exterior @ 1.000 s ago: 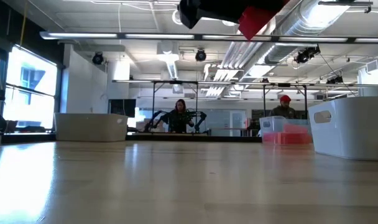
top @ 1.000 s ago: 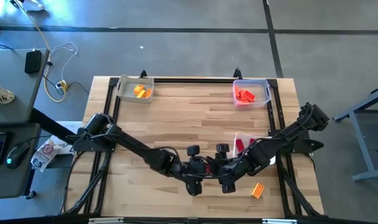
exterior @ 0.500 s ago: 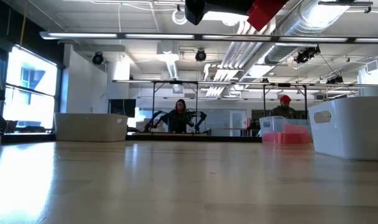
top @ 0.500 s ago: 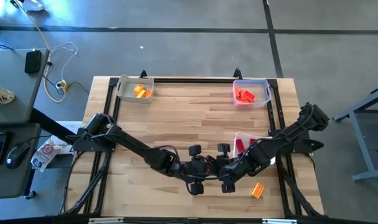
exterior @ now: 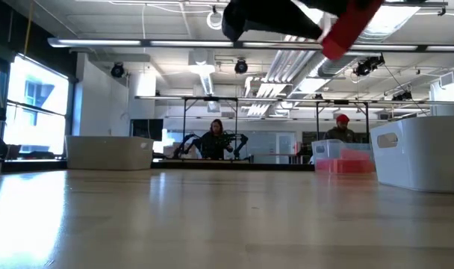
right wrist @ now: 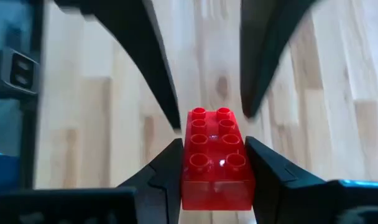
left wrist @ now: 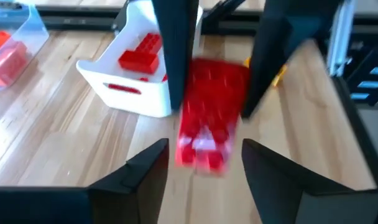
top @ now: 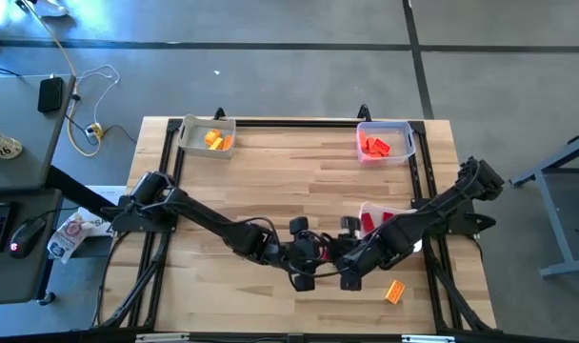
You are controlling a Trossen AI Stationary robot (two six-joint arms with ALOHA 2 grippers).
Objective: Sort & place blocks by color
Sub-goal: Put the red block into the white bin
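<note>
The wooden table (top: pixel 299 181) carries three trays. A white tray (top: pixel 190 142) sits at its far left corner, a clear tray (top: pixel 405 140) at its far right corner, and a second white tray (top: pixel 365 209) near its right edge, closer in. Left of the table stands a grey desk (top: pixel 13 152) with a mouse (top: pixel 21 239), a black box (top: pixel 50 92) and white cable (top: pixel 91 90). Beyond the table, two people (exterior: pixel 216 139) sit in the room.

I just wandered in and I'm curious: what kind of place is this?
Probably a robotics lab or workshop: a wooden table with two robot arms, exposed ceiling ducts, and people at similar framed tables behind.
</note>
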